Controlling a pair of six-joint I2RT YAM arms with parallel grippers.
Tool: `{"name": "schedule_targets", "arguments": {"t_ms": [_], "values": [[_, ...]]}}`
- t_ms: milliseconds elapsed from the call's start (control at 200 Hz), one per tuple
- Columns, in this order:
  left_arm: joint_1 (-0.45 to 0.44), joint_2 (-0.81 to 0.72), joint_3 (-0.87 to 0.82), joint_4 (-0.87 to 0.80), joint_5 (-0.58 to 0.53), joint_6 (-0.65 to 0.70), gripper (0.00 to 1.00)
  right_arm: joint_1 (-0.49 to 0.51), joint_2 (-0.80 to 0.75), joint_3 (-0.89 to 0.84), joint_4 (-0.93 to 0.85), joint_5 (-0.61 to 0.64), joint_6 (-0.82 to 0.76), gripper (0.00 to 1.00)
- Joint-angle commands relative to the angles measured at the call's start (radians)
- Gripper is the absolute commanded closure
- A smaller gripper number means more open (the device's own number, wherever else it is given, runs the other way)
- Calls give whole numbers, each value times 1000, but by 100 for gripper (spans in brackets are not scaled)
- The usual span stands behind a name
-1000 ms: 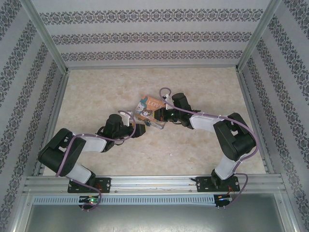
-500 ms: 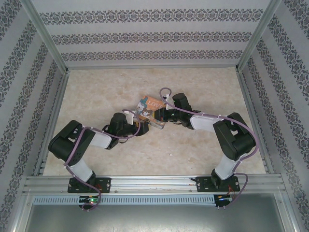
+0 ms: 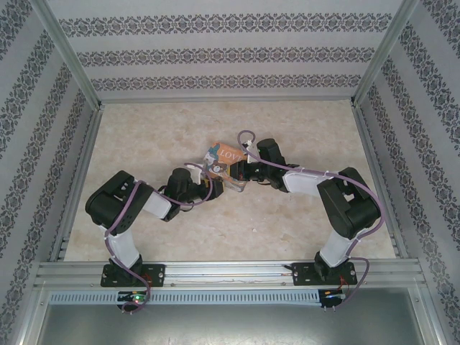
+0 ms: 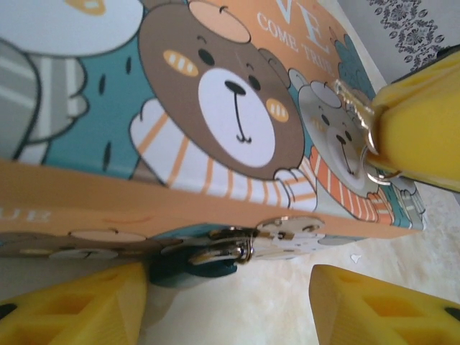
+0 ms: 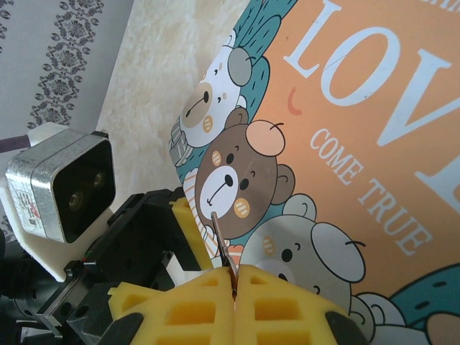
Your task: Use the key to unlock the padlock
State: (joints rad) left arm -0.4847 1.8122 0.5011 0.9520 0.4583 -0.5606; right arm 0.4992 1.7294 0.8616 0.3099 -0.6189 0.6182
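**Marbled counter, tin in the middle, key pinched at its edge**

A pale marbled counter (image 3: 144, 144) lies between walls (image 3: 215, 54) papered in floral bands. At its centre sits the cartoon-bear tin (image 3: 224, 159) lettered "LOVE". In the top view both arms converge on the tin's lower edge. There the left end effector (image 3: 212, 188) and right end effector (image 3: 234, 172) crowd together, and the small parts between them are too tiny for us to pick out.

In the left wrist view the tin's printed lid fills the upper frame and is cut off at the top and left. Low in the middle, the padlock (image 4: 192, 264) hangs at the tin's orange front wall. We see its teal body in shadow and its silvery shackle through a shiny hasp (image 4: 287, 228). The left end effector (image 4: 230, 309) has its yellow pads set wide apart in the two lower corners, clamped on nothing. The padlock lies just beside the lower-left pad (image 4: 79, 305); we cannot tell whether they touch. At the upper right a yellow pad of the other arm carries a glinting scrap of metal, too blurred to describe.

In the right wrist view the right end effector (image 5: 235, 287) has its pads pressed together on the key (image 5: 221, 241). The key is a thin dark sliver standing up from the seam, its tip over the brown bear. Its gripped end is hidden. The left arm's wrist camera (image 5: 61, 187) sits at the left.
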Motion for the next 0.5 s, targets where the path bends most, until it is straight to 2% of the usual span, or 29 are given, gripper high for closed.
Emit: {"name": "schedule_targets", "arguments": {"t_ms": [0, 495], "values": [[-11, 31, 32, 41, -6, 11, 39, -7, 28, -15, -92, 16, -31, 100], [-40, 92, 45, 79, 51, -65, 47, -11, 30, -19, -97, 24, -35, 100]]}}
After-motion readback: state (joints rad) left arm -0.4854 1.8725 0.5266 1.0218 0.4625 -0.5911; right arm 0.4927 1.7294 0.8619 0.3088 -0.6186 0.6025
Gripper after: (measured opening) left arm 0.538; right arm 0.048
